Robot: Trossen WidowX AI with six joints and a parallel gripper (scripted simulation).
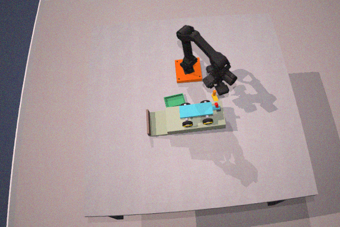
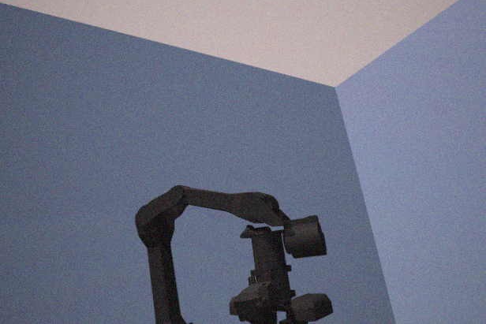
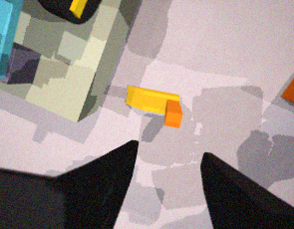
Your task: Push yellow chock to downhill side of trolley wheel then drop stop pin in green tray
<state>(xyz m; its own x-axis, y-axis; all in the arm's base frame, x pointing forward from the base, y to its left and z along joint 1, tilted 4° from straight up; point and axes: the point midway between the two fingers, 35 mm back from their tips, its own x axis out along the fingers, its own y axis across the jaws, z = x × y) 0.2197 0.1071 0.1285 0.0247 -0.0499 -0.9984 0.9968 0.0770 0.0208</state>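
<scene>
The yellow chock (image 1: 214, 98) (image 3: 146, 99) rests on the table beside the ramp's uphill end, apart from the ramp; its orange handle (image 1: 214, 93) (image 3: 173, 114) points up. Its black rubber is not discernible. My gripper (image 3: 169, 153) is partly open and empty, pointing down above the table near the chock; its fingertips are hidden in the top view. The blue trolley (image 1: 196, 110) (image 3: 1, 37) stands on the pale green ramp (image 1: 172, 123) (image 3: 61, 100). The red-headed stop pin (image 1: 216, 105) is upright at the trolley's uphill end. The green tray (image 1: 174, 101) is empty.
A brown end board (image 1: 148, 122) stands at the ramp's low end. The arm's orange base plate (image 1: 195, 78) (image 3: 293, 91) is behind the tray and ramp. The tray sits close to the ramp's side. The exterior view shows only the arm, walls and ceiling.
</scene>
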